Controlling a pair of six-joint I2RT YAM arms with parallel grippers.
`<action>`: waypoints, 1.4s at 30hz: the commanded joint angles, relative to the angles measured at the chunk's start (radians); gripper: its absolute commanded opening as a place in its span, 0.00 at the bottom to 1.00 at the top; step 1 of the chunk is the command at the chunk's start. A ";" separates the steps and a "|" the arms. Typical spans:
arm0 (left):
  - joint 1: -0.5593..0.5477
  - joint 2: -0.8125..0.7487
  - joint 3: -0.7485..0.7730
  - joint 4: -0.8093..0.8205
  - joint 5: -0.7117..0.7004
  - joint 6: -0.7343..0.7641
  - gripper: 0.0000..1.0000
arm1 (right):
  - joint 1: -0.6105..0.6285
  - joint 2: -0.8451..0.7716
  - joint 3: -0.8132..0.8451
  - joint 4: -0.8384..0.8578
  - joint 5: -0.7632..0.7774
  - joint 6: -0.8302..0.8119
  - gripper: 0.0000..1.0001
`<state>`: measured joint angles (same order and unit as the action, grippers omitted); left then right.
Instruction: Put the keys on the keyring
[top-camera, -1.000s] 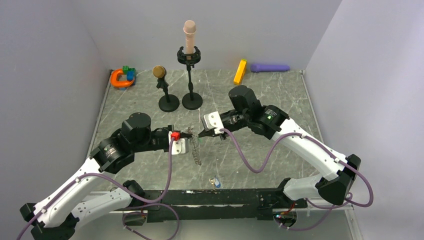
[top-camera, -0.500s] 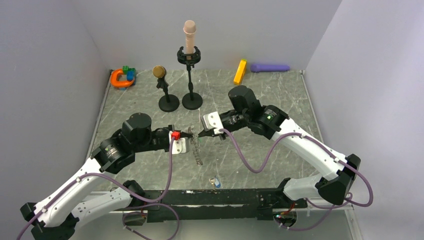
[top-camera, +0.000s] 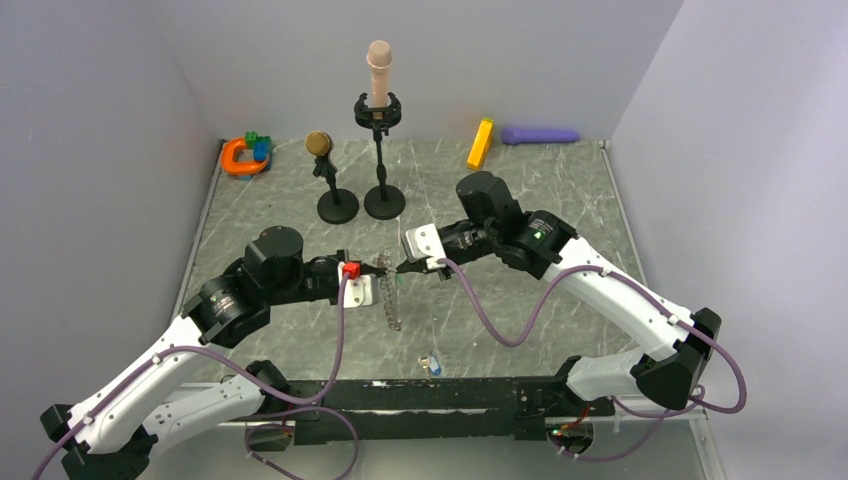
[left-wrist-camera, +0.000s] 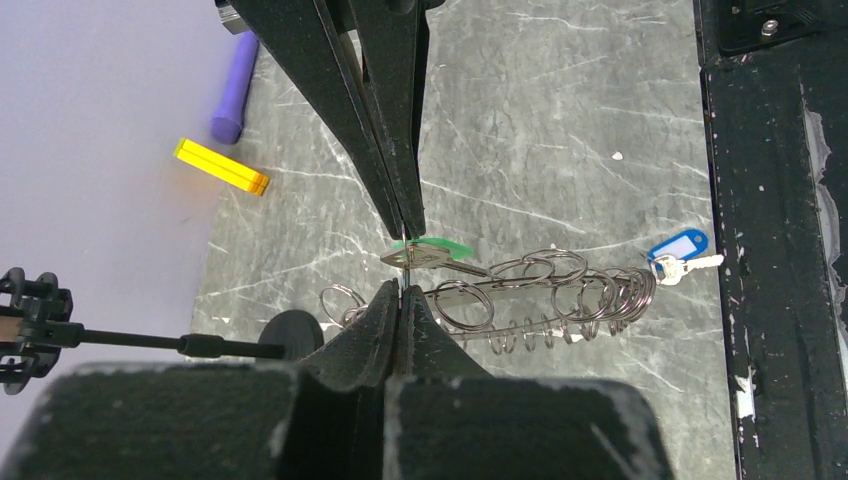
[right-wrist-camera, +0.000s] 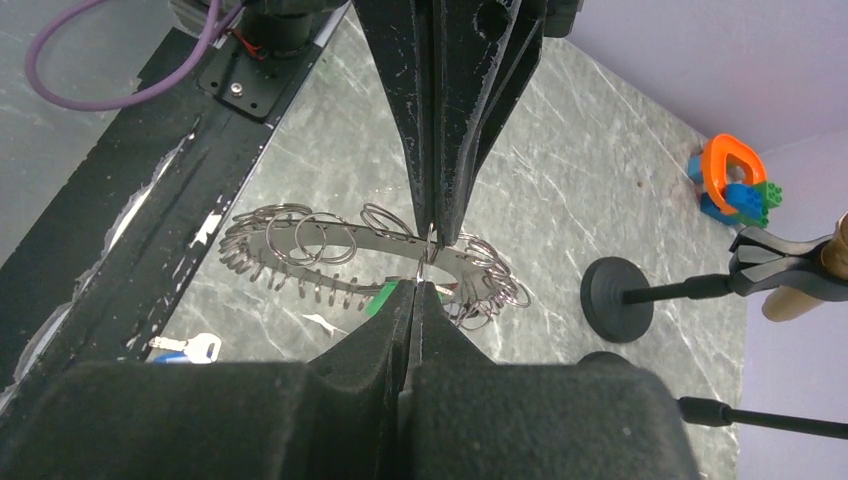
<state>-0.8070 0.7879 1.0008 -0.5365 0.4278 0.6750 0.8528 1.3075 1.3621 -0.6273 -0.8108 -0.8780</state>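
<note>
The keyring, a grey metal band strung with small wire loops, hangs above the table between both arms. My left gripper is shut on one thin loop of the keyring, its tips pinching the wire. My right gripper meets it from the other side, shut on the same wire. A green-headed key lies against that loop, its head partly hidden behind my right fingers. A blue-tagged key lies on the table by the near rail.
Two black microphone stands rise behind the grippers. An orange clamp with toy blocks sits back left. A yellow bar and a purple cylinder lie at the back right. The black rail runs along the near edge.
The hanging end of the keyring has swung slightly. Both grippers stay shut and almost still.
</note>
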 joint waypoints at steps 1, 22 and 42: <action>-0.008 -0.018 0.000 0.058 -0.004 -0.015 0.00 | 0.006 -0.016 -0.008 0.006 -0.007 -0.026 0.00; -0.007 -0.025 -0.005 0.072 0.001 -0.048 0.00 | 0.015 -0.026 -0.015 -0.008 -0.018 -0.060 0.00; -0.007 -0.023 -0.009 0.067 0.012 -0.046 0.00 | 0.017 -0.024 -0.020 0.032 0.023 -0.043 0.00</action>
<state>-0.8085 0.7765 0.9855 -0.5350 0.4217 0.6346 0.8639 1.3071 1.3449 -0.6266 -0.7845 -0.9169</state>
